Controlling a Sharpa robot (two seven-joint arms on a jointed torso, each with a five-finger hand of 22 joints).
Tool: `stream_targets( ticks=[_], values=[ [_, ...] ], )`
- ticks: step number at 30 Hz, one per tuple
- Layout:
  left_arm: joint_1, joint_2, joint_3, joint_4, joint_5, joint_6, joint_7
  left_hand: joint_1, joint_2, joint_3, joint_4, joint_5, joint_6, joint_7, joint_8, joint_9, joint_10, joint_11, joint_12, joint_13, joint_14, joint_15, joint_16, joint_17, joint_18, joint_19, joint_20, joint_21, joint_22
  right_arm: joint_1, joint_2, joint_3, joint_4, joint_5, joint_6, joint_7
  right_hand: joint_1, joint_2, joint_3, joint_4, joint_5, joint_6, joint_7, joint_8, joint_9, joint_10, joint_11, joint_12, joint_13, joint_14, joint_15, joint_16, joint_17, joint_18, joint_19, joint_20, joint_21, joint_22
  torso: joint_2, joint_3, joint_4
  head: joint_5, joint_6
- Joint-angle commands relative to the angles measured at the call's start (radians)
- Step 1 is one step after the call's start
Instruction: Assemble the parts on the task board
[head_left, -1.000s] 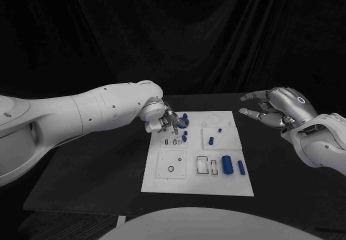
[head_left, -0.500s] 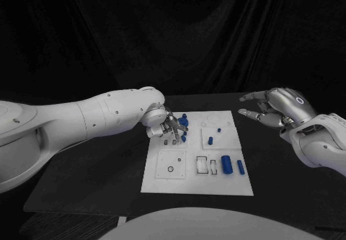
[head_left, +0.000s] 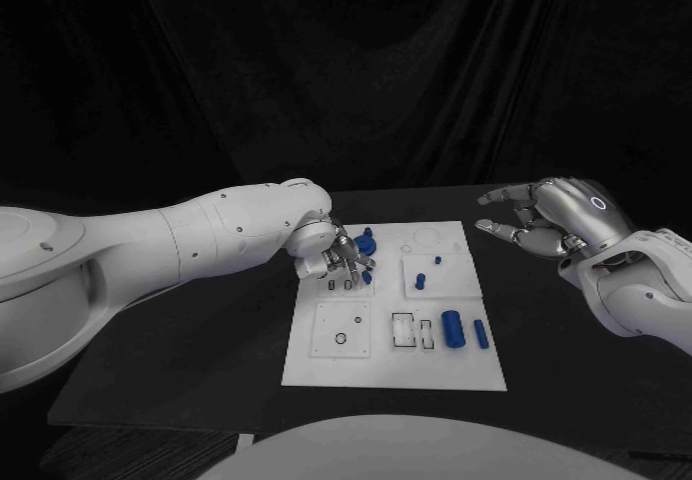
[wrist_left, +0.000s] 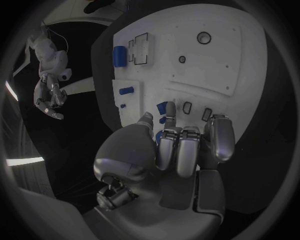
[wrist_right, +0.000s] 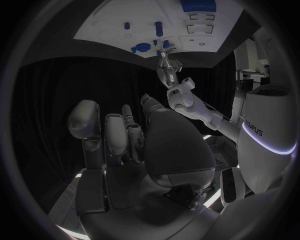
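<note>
The white task board (head_left: 433, 360) lies mid-table. My left hand (head_left: 339, 262) hovers low over its far-left corner, fingers curled in beside two small slots (wrist_left: 187, 106). Small blue parts (wrist_left: 164, 120) sit right at the fingertips (wrist_left: 170, 107); whether one is pinched I cannot tell. A taller blue part (head_left: 366, 241) stands just beyond the hand. My right hand (head_left: 555, 220) hangs in the air right of the board, fingers apart, holding nothing. A thick blue cylinder (head_left: 453, 328) and a slim blue pin (head_left: 480, 335) lie near the board's right edge.
A short blue peg (head_left: 420, 281) and a tiny blue stud (head_left: 438, 260) stand in the board's middle-right block. Rectangular cut-outs (head_left: 405, 330) and a round hole (head_left: 340, 338) lie toward the near side. Black table (head_left: 188, 340) surrounds the board.
My left hand has come down and slightly nearer over the slots, its fingers curling in toward the small blue parts. The right hand has stayed in place.
</note>
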Motion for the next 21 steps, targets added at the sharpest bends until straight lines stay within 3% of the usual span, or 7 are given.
stream_targets(
  ticks=[1, 10, 21],
  values=[
    [-0.005, 0.009, 0.001, -0.009, 0.001, 0.000, -0.010, 0.010, 0.000, 0.010, -0.002, -0.003, 0.005, -0.003, -0.007, 0.002, 0.104, -0.009, -0.001, 0.262, 0.102, -0.006, 0.003, 0.263, -0.008, 0.002, -0.001, 0.001, 0.092, -0.002, -0.001, 0.001, 0.003, -0.003, -0.025, 0.003, 0.000, -0.007, 0.001, 0.006, 0.005, 0.006, 0.000, 0.004, 0.001, 0.021, 0.007, -0.005, 0.143, 0.037, 0.010, -0.002, -0.001, 0.007, 0.007, 0.001, 0.002, 0.128, 0.000, 0.0030, -0.0006, 0.006, 0.000],
    [-0.017, 0.031, 0.001, -0.042, 0.001, 0.001, -0.004, 0.013, 0.001, 0.017, -0.008, 0.000, 0.004, -0.003, -0.013, 0.005, 0.104, -0.009, -0.001, 0.262, 0.102, -0.007, 0.003, 0.263, -0.008, -0.001, -0.001, -0.002, 0.090, -0.003, -0.002, 0.001, 0.003, -0.003, -0.026, 0.005, -0.001, -0.007, 0.000, 0.007, 0.004, 0.006, 0.000, 0.003, 0.000, 0.019, 0.007, -0.010, 0.139, 0.037, 0.010, -0.003, -0.002, 0.007, 0.007, 0.001, -0.001, 0.128, -0.004, 0.0067, -0.0007, 0.008, 0.000],
    [-0.026, 0.048, 0.001, -0.061, 0.001, 0.010, 0.001, 0.015, 0.004, 0.021, -0.010, 0.001, 0.003, -0.003, -0.016, 0.007, 0.104, -0.009, -0.001, 0.262, 0.102, -0.007, 0.003, 0.263, -0.008, -0.001, -0.002, -0.002, 0.090, -0.003, -0.003, 0.001, 0.004, -0.003, -0.033, 0.011, -0.001, -0.007, 0.000, 0.007, 0.005, 0.005, 0.000, 0.002, 0.000, 0.015, 0.007, -0.016, 0.133, 0.035, 0.010, -0.012, -0.009, 0.009, 0.005, 0.001, -0.013, 0.125, -0.006, 0.0057, -0.0010, 0.015, 0.000]
  ],
)
